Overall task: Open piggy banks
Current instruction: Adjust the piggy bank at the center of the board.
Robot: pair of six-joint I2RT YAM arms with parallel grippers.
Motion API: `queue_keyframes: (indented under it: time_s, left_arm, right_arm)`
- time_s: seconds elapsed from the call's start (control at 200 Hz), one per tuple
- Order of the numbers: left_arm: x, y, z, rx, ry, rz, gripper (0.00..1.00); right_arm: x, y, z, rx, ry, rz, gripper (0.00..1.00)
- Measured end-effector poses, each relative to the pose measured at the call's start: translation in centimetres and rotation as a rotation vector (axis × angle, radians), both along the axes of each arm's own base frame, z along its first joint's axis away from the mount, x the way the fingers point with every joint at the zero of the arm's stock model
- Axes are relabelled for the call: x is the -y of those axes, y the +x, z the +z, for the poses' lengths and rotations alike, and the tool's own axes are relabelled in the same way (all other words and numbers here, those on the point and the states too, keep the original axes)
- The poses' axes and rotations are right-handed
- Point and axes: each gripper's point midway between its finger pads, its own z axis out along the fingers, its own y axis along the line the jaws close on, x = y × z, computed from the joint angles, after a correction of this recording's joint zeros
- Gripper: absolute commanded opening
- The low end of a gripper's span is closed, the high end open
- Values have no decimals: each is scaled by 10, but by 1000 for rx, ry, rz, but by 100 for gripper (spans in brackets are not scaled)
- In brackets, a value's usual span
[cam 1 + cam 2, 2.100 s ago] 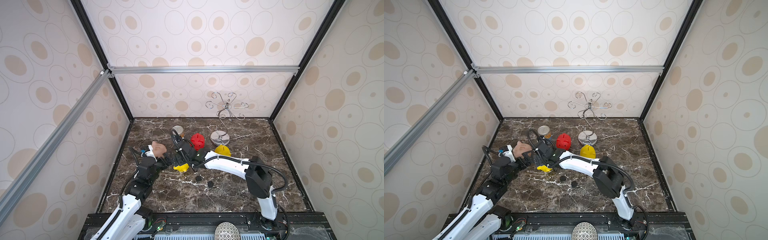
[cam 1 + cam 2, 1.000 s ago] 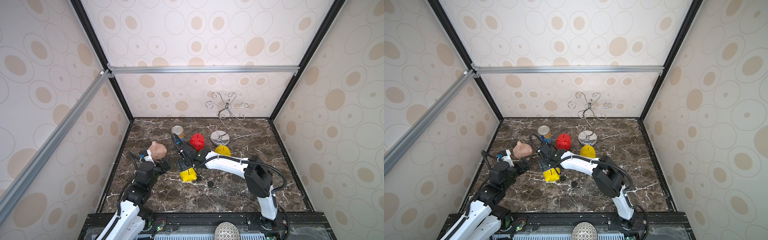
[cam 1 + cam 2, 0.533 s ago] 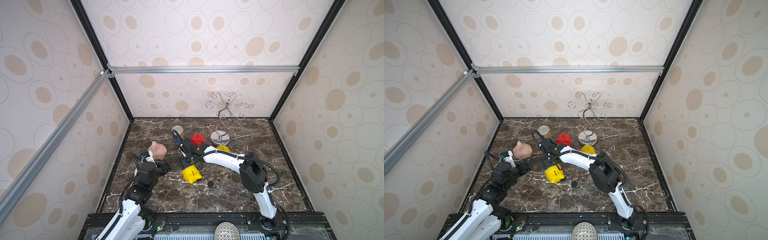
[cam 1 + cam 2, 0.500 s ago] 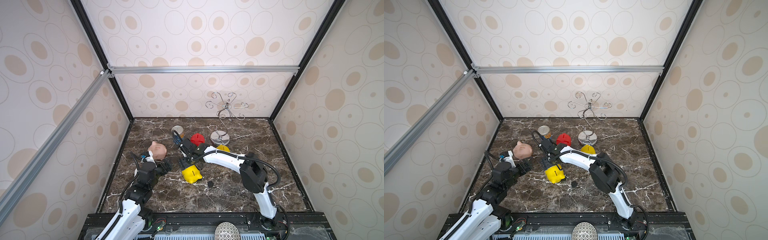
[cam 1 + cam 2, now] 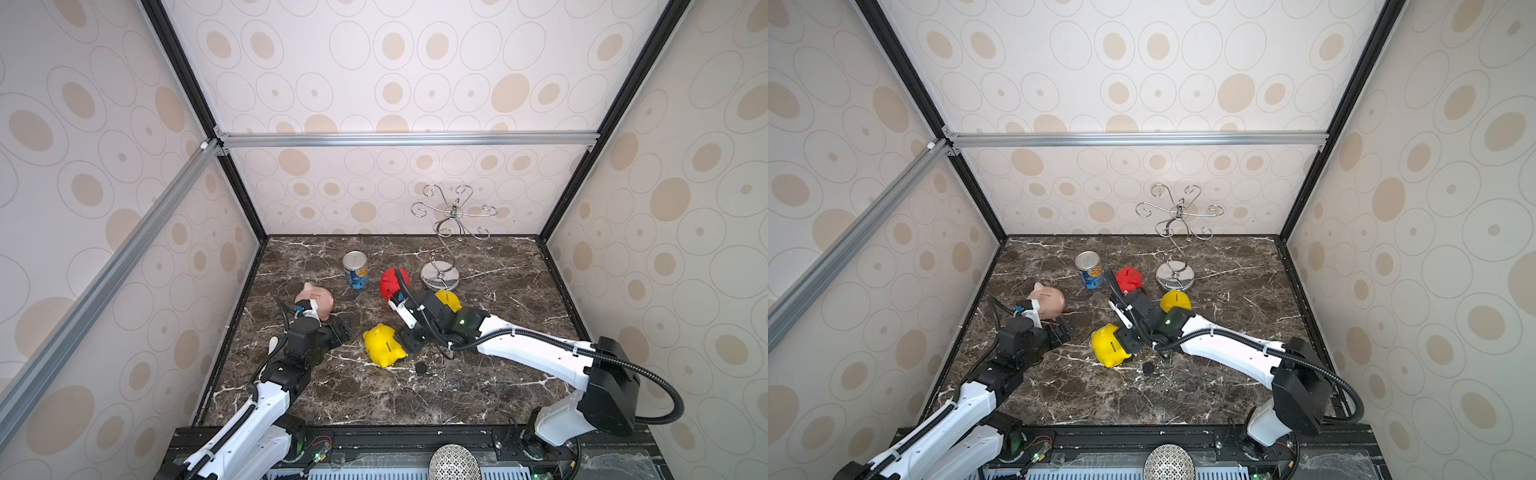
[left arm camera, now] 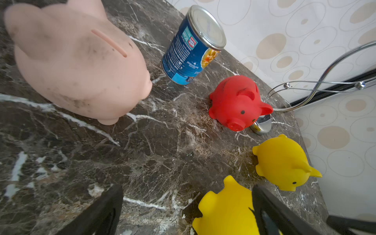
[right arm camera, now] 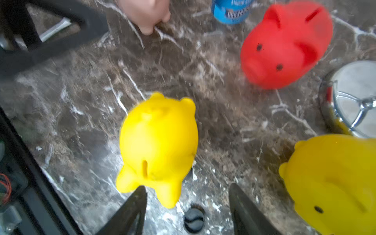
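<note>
Dark brown white-veined marble tabletop (image 5: 498,291) is lying inside cream circle-patterned walls. Near its middle a glossy yellow plastic piggy bank (image 5: 384,351) is sitting with its coin slot showing, and a small round black plug (image 5: 421,368) is lying loose just beside it. The right gripper (image 7: 187,186) is hovering at this pig's ears, jaws parted and gripping nothing, with the plug on the table between the fingers. The left gripper (image 6: 187,187) is spreading wide and empty, near a pale pink plastic piggy bank (image 5: 316,300). Farther back, a red plastic piggy bank (image 5: 390,282) is standing between a blue-labelled tin can (image 5: 355,270) and a chrome wire stand (image 5: 439,277), and a second yellow plastic piggy bank is standing just in front of the wire stand.
</note>
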Motion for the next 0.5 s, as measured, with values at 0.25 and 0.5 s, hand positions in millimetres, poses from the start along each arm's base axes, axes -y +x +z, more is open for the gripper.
queue_keyframes:
  time_s: [0.25, 0.5]
  left_arm:
    - [13, 8, -17, -45, -9, -51, 98]
    - [19, 26, -36, -108, 16, -58, 97]
  right_arm:
    - [34, -32, -67, 52, -125, 65, 53]
    - [4, -9, -63, 177, -46, 96, 45]
